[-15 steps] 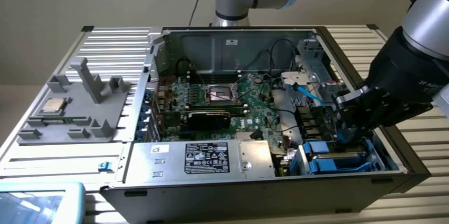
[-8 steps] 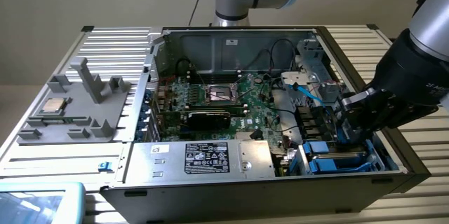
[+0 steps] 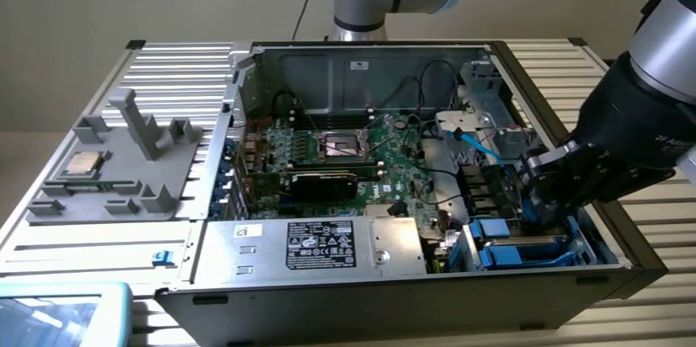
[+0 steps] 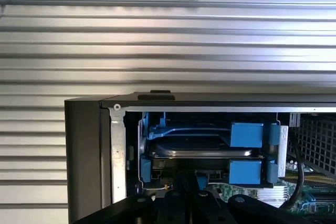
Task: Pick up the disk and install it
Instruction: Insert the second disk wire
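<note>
The disk (image 4: 205,151) stands on edge inside the drive bay at the corner of the open computer case (image 4: 84,150), its silver edge framed by blue plastic rails (image 4: 245,135). In the exterior view the disk (image 3: 520,243) sits in the blue cage at the case's front corner, on that view's right. My gripper (image 4: 190,190) hangs just behind the disk's edge with its black fingers pressed together, gripping nothing. In the exterior view the gripper (image 3: 542,210) reaches down at the bay's back side, behind the disk.
A silver power supply box with a black label (image 3: 315,245) fills the case's front. The motherboard (image 3: 348,151) lies behind it, with blue cables (image 3: 478,147) near the bay. A grey fixture (image 3: 120,168) holds a processor chip (image 3: 81,164) on the ribbed metal table (image 4: 168,51).
</note>
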{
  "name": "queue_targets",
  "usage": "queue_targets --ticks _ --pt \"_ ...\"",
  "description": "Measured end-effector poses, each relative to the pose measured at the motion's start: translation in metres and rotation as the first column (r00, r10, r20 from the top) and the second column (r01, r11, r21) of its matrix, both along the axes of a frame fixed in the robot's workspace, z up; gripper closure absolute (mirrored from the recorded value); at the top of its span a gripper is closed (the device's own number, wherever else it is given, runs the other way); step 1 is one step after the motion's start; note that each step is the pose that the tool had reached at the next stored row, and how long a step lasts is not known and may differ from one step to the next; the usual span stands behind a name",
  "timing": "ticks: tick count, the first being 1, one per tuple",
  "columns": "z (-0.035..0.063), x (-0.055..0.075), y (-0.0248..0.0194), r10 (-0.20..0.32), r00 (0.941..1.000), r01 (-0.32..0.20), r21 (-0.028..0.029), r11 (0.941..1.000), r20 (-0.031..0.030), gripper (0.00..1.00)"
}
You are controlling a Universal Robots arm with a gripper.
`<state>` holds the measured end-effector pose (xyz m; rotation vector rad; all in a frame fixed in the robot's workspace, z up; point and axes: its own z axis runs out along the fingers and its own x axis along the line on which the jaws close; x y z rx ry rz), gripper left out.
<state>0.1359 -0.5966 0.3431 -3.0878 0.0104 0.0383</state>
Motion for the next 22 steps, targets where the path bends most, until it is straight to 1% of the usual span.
queue_targets --ticks 15,16,17,18,22 --pt "-0.0045 0.000 -0.0003 0.000 1.0000 0.000 -0.0003 1.0000 -0.0038 0.89" --pt "-0.0032 0.000 -0.0002 0.000 1.0000 0.000 0.0006 1.0000 -0.0040 0.89" --pt "0.0006 0.000 -0.0003 0.000 1.0000 0.000 0.0010 1.0000 -0.0040 0.89" --pt "0.0055 0.000 -0.0003 0.000 1.0000 0.000 0.0001 1.0000 -0.0040 0.89" --pt "0.0234 0.000 0.0007 0.000 1.0000 0.000 -0.0002 1.0000 -0.0039 0.89"
